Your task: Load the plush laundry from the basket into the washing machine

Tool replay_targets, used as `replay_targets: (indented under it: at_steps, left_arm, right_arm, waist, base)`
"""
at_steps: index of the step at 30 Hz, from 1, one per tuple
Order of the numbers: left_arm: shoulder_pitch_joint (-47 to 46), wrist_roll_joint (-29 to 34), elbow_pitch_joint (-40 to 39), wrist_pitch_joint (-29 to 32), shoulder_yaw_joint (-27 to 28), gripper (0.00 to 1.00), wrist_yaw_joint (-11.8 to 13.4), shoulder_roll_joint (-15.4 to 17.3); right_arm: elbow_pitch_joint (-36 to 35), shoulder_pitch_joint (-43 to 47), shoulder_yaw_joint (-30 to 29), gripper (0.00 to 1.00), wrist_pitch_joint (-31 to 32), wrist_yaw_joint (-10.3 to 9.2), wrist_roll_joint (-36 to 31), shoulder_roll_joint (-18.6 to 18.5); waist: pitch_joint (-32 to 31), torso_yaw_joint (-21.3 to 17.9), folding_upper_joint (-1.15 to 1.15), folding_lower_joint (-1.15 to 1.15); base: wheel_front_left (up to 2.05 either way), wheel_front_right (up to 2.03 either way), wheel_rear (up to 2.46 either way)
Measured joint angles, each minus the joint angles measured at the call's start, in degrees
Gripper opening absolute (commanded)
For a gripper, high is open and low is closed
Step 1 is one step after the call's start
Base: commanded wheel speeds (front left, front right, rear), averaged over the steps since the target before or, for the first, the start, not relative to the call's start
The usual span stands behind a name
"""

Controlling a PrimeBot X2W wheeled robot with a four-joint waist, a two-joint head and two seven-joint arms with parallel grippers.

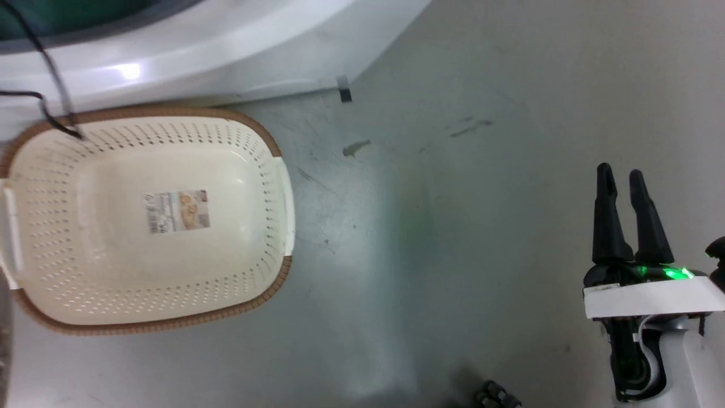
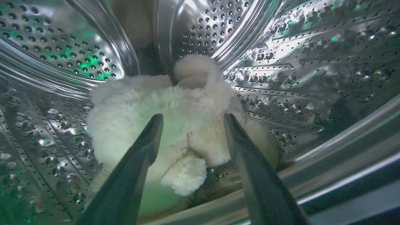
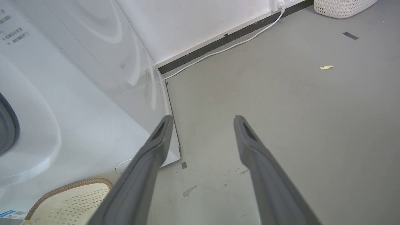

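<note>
Plush laundry (image 2: 140, 106): you'll find it inside the washing machine (image 1: 198, 51), lying on the lower curve of the steel drum (image 2: 297, 62). It is a cream, lumpy heap. One rounded lobe stands up toward the back and another droops toward the front lip.

Left pincer (image 2: 192, 116): reaching into the drum mouth, pointing at the bundle. The two dark fingers (image 2: 150, 143) stand wide apart with nothing clamped between them. In your left wrist view the tips overlap the fur, and I cannot tell if they touch it. There is a green glow on the perforated steel at upper left.

Basket (image 1: 249, 187): on the floor (image 1: 453, 226), with its far rim right against the foot of the washer's white front. It is upright. The bare solid bottom shows, with the label (image 1: 178, 211) in the middle. A black cable (image 1: 51, 73) hangs across your head view and crosses the far left rim.

Right pincer (image 1: 620, 173): at the lower right of the head view, well apart from the basket, held over open floor. The fingers are fully open and hold nothing. In the right wrist view only grey floor lies between them. A green light (image 1: 674, 273) is lit at the wrist.

Surroundings in the right wrist view:
- The washer's white front is at left, with a corner of the basket at bottom left.
- A white cable (image 3: 218, 51) runs along the dark skirting.
- A pale woven bin (image 3: 343, 6) stands far off at top right.
- The floor nearby has scuffs and a small tape mark.
</note>
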Motion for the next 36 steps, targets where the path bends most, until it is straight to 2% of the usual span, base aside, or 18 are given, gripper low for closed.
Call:
replay_targets:
  at_steps: [5, 9, 11, 15, 21, 26, 30, 36]
  left_arm:
    - [5.6, -5.0, 1.0, -8.5, 0.6, 1.00, -1.9, -3.8]
    - [13.8, -7.5, 1.2, -13.9, -1.6, 1.00, -2.8, -8.0]
    - [18.0, -8.3, 0.3, -15.2, -2.7, 1.00, -2.8, -8.9]
    - [27.8, -11.0, -4.5, -16.2, -3.4, 1.00, -2.8, -9.6]
    - [45.1, -13.2, -18.7, -16.3, -2.2, 1.00, -2.6, -10.0]
    - [60.4, -16.4, -30.6, -16.3, 2.7, 1.00, 0.6, -11.3]
    - [71.5, -16.4, -38.5, -16.3, 4.8, 1.00, 2.9, -12.3]
    - [81.2, -13.4, -44.6, -16.3, 6.0, 1.00, 5.5, -12.4]
  right_arm:
    - [-0.3, 0.6, -2.7, 1.00, 0.0, 0.01, -2.5, 0.0]
    - [-0.3, 3.7, -4.1, 1.00, 0.0, 0.00, -6.0, 0.0]
    - [-0.4, 5.2, -4.6, 1.00, 0.0, 0.00, -7.6, 0.0]
    - [-0.5, 8.3, -5.6, 1.00, 0.0, 0.00, -9.8, 0.0]
    - [-0.4, 13.0, -5.7, 1.00, 0.0, 0.00, -11.8, 0.0]
    - [-0.3, 16.5, -4.9, 1.00, 0.0, 0.00, -12.3, 0.0]
    - [-0.1, 19.5, -3.8, 1.00, 0.0, 0.00, -12.3, 0.0]
    - [0.0, 22.2, -1.0, 1.00, 0.0, 0.00, -13.1, 0.0]
  waist:
    - [-4.0, 1.7, 0.00, 0.00]
    - [-8.9, 3.9, 0.00, -0.01]
    - [-11.8, 5.0, 0.00, -0.02]
    - [-18.2, 7.3, 0.00, -0.02]
    - [-27.8, 10.9, 0.00, -0.03]
    - [-34.9, 13.8, 0.00, -0.03]
    - [-39.5, 15.9, 0.00, -0.04]
    - [-43.1, 19.3, 0.00, -0.01]
  base:
    - [0.00, 0.00, 0.00]
    - [0.00, 0.00, 0.00]
    - [0.00, 0.00, 0.00]
    - [0.00, 0.00, 0.00]
    - [0.00, 0.00, 0.00]
    - [0.00, 0.00, 0.00]
    - [0.00, 0.00, 0.00]
    - [0.00, 0.00, 0.00]
